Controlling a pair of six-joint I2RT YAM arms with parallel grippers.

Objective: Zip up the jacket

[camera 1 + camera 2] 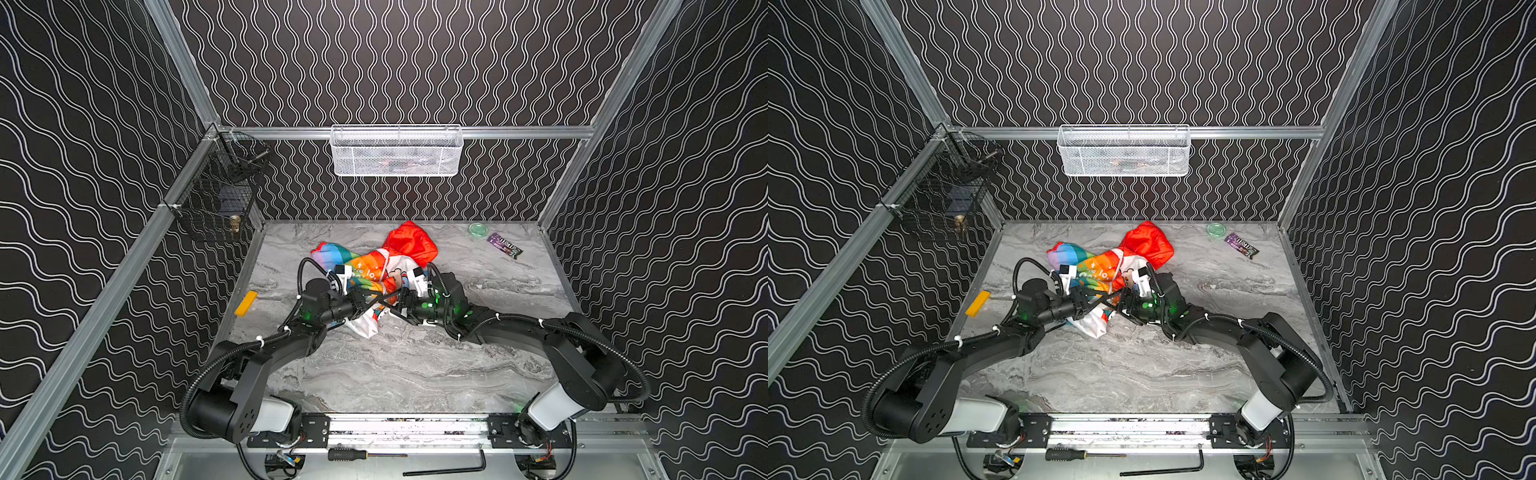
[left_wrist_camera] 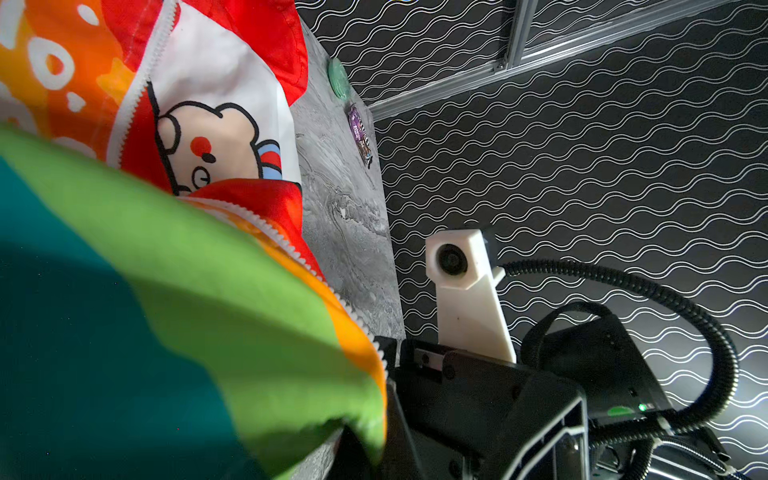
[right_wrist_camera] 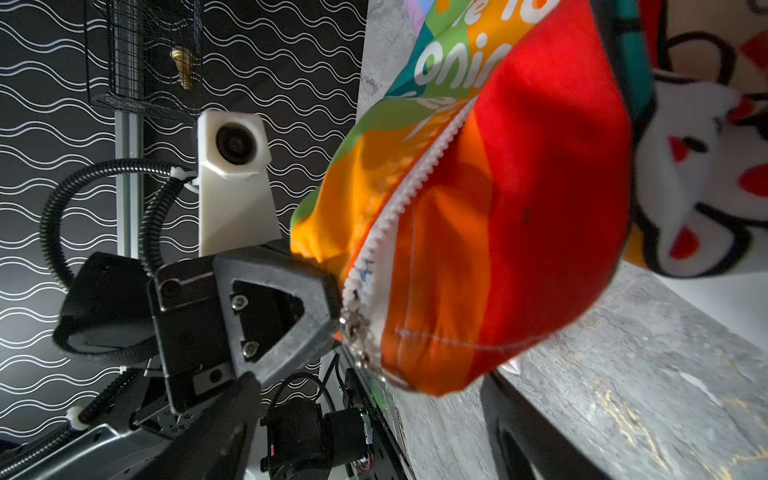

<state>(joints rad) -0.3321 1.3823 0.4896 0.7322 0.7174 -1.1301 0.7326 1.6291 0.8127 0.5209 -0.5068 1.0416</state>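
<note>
The jacket (image 1: 374, 270) (image 1: 1108, 266) lies crumpled at the middle back of the table, with rainbow stripes, a red hood and a white cartoon print. Both grippers meet at its near edge. My left gripper (image 1: 383, 300) (image 3: 336, 307) is shut on the jacket's hem beside the bottom of the white zipper (image 3: 415, 178). The metal slider (image 3: 353, 328) sits at that bottom end. My right gripper (image 1: 400, 300) (image 3: 374, 415) is open, its fingers (image 3: 232, 415) spread wide on either side of the hanging orange and red hem. In the left wrist view, green fabric (image 2: 232, 299) covers my own jaws.
A yellow block (image 1: 246, 303) lies at the table's left edge. A green lid (image 1: 478, 229) and a purple wrapper (image 1: 504, 245) lie at the back right. A white mesh basket (image 1: 397, 150) and a black wire basket (image 1: 216, 195) hang on the walls.
</note>
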